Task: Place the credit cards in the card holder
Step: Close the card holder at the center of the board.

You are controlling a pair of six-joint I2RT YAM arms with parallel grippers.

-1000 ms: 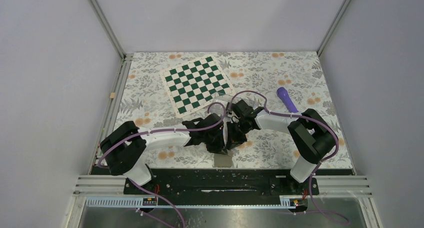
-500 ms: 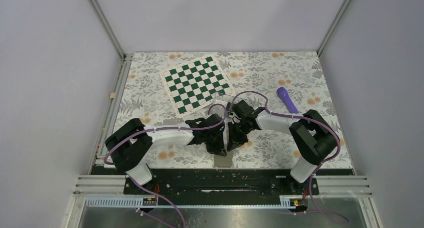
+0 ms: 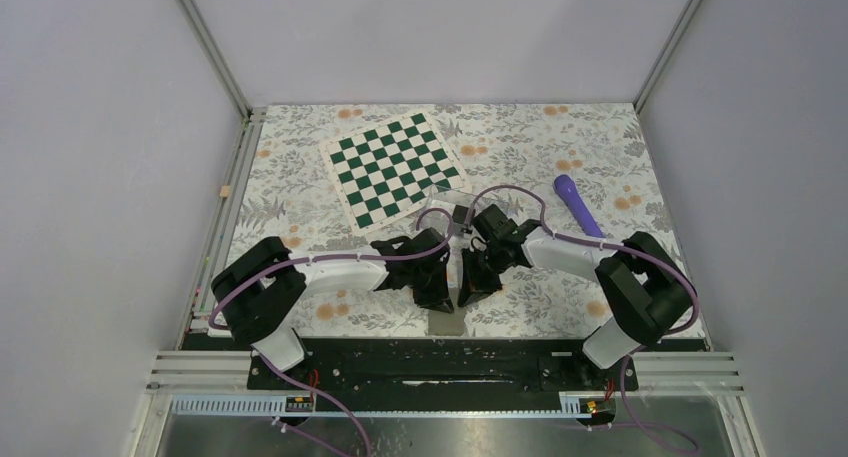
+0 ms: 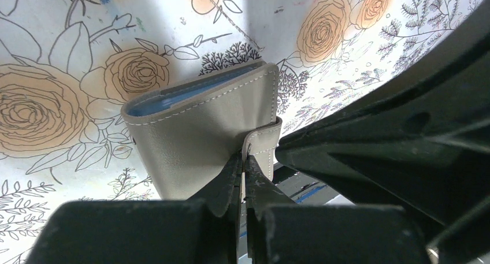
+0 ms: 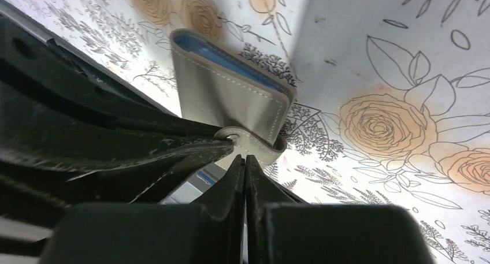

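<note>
At the middle of the surface's near edge lies the taupe wallet (image 3: 447, 323), closed, with its light-blue lining showing only along the open edge. No credit cards can be seen anywhere, so they are presumably inside it. Its snap strap (image 4: 261, 144) folds over the wallet's right-hand edge.

Both arms bend in over this spot from either side, with the wallet just nearward of their fingertips. The left hand (image 4: 243, 162) is closed narrow, and the strap's end runs in between its fingertips, so it is pinching the strap. The right hand (image 5: 245, 160) is also closed tight, with its tips up against the same strap just below the metal snap. From this angle it is hard to say whether it grips the strap or only touches it.

The wallet's long side seems to run from near to far, so it would open sideways, toward one arm or the other.

Farther out, past the right wrist, the clear card holder (image 3: 453, 199) stands just off the near right corner of the green chessboard mat (image 3: 393, 167). The holder lies on the opposite side of the hands from the wallet. The right arm is the nearer one to it, so I judge that arm the better one to carry a freed card away from the near edge.
</note>
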